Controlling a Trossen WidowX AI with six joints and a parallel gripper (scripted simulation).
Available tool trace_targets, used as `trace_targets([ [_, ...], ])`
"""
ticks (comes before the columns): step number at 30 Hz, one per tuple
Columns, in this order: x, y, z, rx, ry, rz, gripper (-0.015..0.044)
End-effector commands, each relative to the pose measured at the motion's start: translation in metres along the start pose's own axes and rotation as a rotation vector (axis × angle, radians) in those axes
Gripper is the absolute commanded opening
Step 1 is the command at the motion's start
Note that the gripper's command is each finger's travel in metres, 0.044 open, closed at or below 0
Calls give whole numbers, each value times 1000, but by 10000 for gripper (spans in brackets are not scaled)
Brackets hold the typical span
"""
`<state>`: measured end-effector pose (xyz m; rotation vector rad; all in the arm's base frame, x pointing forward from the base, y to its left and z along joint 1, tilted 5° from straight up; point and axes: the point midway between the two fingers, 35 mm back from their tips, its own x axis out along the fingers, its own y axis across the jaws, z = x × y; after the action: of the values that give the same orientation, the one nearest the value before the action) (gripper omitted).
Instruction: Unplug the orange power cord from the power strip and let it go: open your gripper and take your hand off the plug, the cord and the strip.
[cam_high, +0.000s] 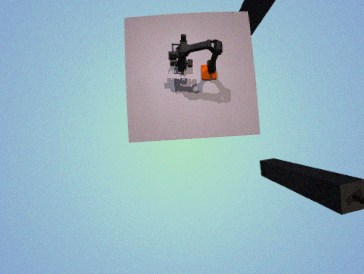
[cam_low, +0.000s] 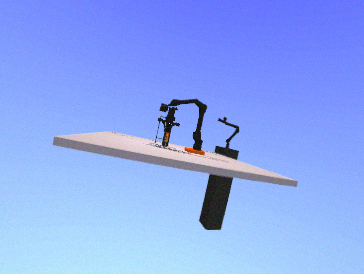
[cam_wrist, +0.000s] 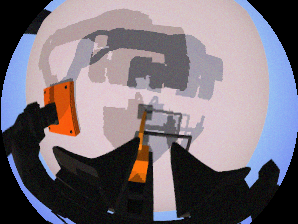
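The power strip (cam_low: 166, 142) is a dark, narrow upright block; its upper part is hidden by the arm. In the wrist view an orange band, thin at its far end (cam_wrist: 142, 131) and wider near the fingers (cam_wrist: 140, 171), lies along the strip; I cannot tell cord from plug there. My gripper (cam_wrist: 155, 143) points down over the strip and stands part-way open, with nothing gripped. The strip and orange band show just inside the left finger, and bare table shows beside the right finger. Whether a finger touches them I cannot tell.
The arm's base stands on an orange plate (cam_high: 204, 73) (cam_low: 194, 150) (cam_wrist: 62, 116), beside the strip on the pale table (cam_high: 150, 115) (cam_low: 110, 150). A thin dark frame (cam_wrist: 180, 125) stands close by the strip. A dark beam (cam_high: 305, 180) is outside the table.
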<state>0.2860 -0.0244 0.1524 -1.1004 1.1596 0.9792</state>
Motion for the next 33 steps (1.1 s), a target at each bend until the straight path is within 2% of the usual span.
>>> trace_targets([
  [1,-1,15,0,-24,-2,51,160],
  [33,0,14,-39,-25,1,51,160],
])
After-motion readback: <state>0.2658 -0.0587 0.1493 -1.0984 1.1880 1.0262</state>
